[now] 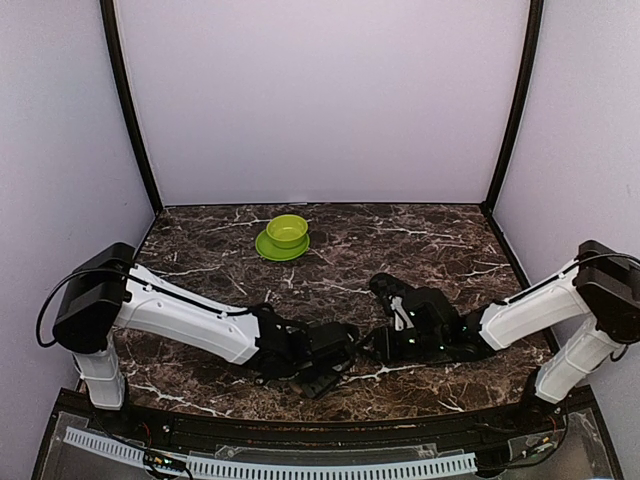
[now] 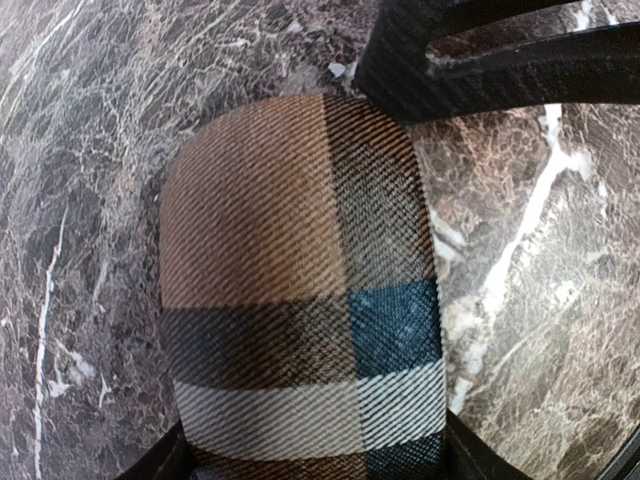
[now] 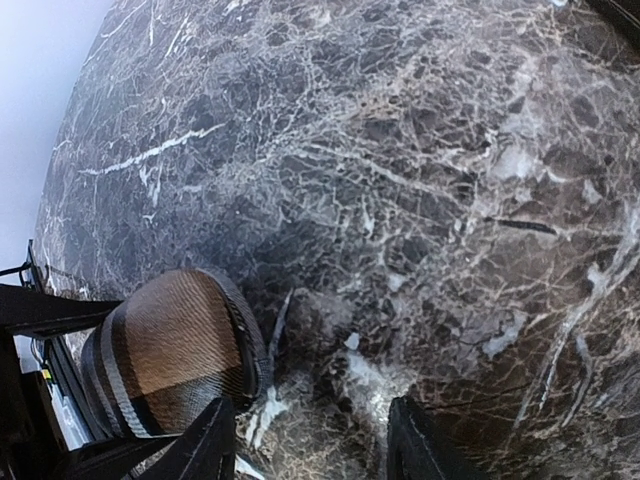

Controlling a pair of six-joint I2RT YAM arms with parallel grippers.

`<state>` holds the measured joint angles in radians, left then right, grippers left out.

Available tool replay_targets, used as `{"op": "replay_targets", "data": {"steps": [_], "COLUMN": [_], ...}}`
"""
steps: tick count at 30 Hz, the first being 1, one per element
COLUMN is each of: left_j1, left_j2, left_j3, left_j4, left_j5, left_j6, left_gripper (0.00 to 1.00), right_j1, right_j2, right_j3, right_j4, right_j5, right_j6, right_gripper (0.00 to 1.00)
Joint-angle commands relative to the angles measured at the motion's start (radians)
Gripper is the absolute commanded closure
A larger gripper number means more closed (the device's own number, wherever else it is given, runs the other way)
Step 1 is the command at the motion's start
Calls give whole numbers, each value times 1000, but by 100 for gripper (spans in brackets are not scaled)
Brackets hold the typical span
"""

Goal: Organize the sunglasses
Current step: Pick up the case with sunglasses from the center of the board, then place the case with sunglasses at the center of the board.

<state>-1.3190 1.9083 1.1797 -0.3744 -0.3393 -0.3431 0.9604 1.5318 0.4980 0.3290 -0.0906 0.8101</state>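
Left claw (image 1: 340, 350) hangs low over the near middle of the marble table (image 1: 440, 240). One plaid case (image 2: 300, 280), banded in brown, beige, black and blue, lies lengthwise between its two fingers (image 2: 478, 455). The wrist view shows the fingers close along the case's sides. It shows only slivers of them at the bottom edge, so I cannot tell whether they are pressing on the case or just flanking it. The right claw (image 3: 312, 420) faces it from the other side, tip to tip. Its two jaws are parted over bare marble with nothing between them. The case sits just outside its left-hand finger, and one dark textured finger (image 2: 400, 70) reaches the far rounded end of the case. Whether that finger touches the case is unclear. At the back middle of the table, well apart from both claws, stands one lime-green bowl (image 1: 287, 231) on one matching green plate (image 1: 268, 250). As for the sunglasses, none of the three views shows a pair. The case looks closed from above, so where they lie cannot be told.
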Motion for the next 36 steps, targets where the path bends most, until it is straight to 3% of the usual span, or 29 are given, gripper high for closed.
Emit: {"op": "replay_targets", "data": {"steps": [1,15,16,17,24,31,36], "left_j1": [-6,-6,-6,-6,-6,-6,-6], "left_j2": [-12,-92,-97,-103,-134,-152,-151], "left_j3": [-88,-189,-193,-200,-219,-237,-243], "left_j4": [40,201,209,220,251,280,291], "left_j5": [-12,42,45,49,59,66,63], "left_j6": [66,176,177,179,184,180,180], "left_gripper": [64,61,61,61,61,61,61], "right_j1": [-12,-40,-40,-40,-38,-30,-25], "right_j2": [-7,-23,-10,6,151,242,264], "right_j3": [-47,-131,-123,-116,-92,-108,-106], "right_j4": [108,382,390,400,520,659,688], "right_j5": [-28,-28,-229,-266,-344,-379,-388], "right_j6": [10,10,82,95,168,237,255], "right_gripper": [48,48,33,31,31,42,57]}}
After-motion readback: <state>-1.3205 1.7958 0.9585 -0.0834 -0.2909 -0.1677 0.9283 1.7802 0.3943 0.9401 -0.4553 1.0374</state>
